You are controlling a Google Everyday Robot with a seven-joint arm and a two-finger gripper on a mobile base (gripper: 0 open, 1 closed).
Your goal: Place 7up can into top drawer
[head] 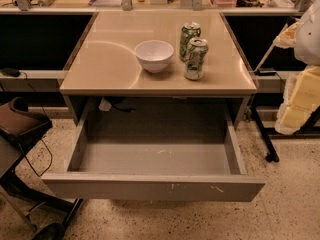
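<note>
The top drawer (pixel 155 186) stands pulled out past the table's (pixel 100 66) front edge, its floor exposed from above. The 7up can (pixel 195 59), silvery-white with green markings, stands upright near that edge, right of 1 white bowl (pixel 154 55). The gripper is partly in view and open.

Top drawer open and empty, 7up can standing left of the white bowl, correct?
No: the camera view shows the 7up can right of the white bowl, not left. The top drawer is open and empty. The gripper is partly in view.
</note>
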